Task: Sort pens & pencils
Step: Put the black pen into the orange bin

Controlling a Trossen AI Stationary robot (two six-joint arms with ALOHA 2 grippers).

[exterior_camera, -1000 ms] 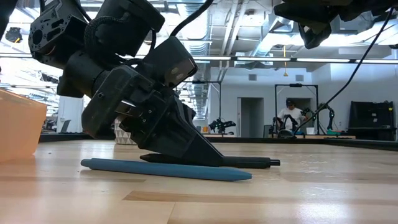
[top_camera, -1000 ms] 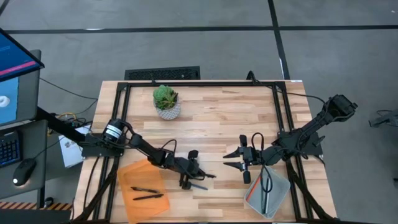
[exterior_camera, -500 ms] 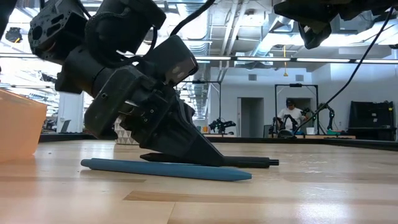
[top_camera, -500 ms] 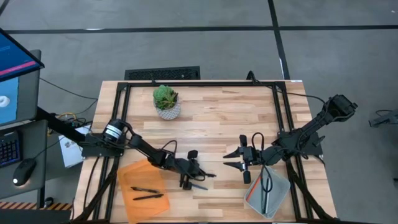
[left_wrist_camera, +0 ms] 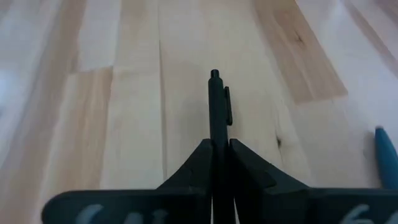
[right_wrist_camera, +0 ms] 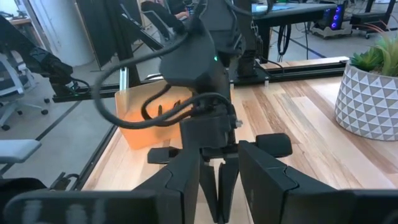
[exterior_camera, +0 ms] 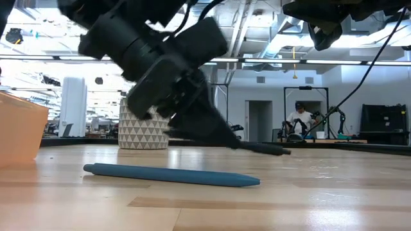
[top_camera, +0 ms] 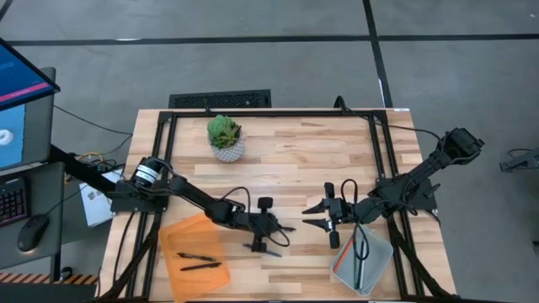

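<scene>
My left gripper (top_camera: 276,228) is shut on a black pen (exterior_camera: 257,147), which is held above the table's near middle. A blue pen (exterior_camera: 170,174) lies flat on the wood just below and in front of it, and also shows as the blue pen (left_wrist_camera: 385,155) in the left wrist view. Two more black pens (top_camera: 195,261) lie in the orange tray (top_camera: 173,240) at the near left. My right gripper (top_camera: 310,216) waits open to the right of the left gripper, pointing at it, with nothing between its fingers. My left gripper pinches the black pen's barrel (left_wrist_camera: 217,140) between its two fingers. The pen lies along the fingers, and its clip end (left_wrist_camera: 215,84) sticks out past the tips. The fingers slant down from the table's left. The pen is lifted clear of the table, its free end (exterior_camera: 281,151) slightly lower.
A potted plant (top_camera: 225,137) in a white patterned pot stands at the far left. A grey tray (top_camera: 375,252) with a few thin sticks sits at the near right, below the right arm. Black frame rails (top_camera: 269,113) border the table. Bare wood lies between the grippers and the far edge.
My left gripper has risen and tipped less steeply, still shut, shifting slightly toward the table's right. It has lifted the black pen off the table, where it lay just behind the blue pen. The blue pen has stayed where it was.
</scene>
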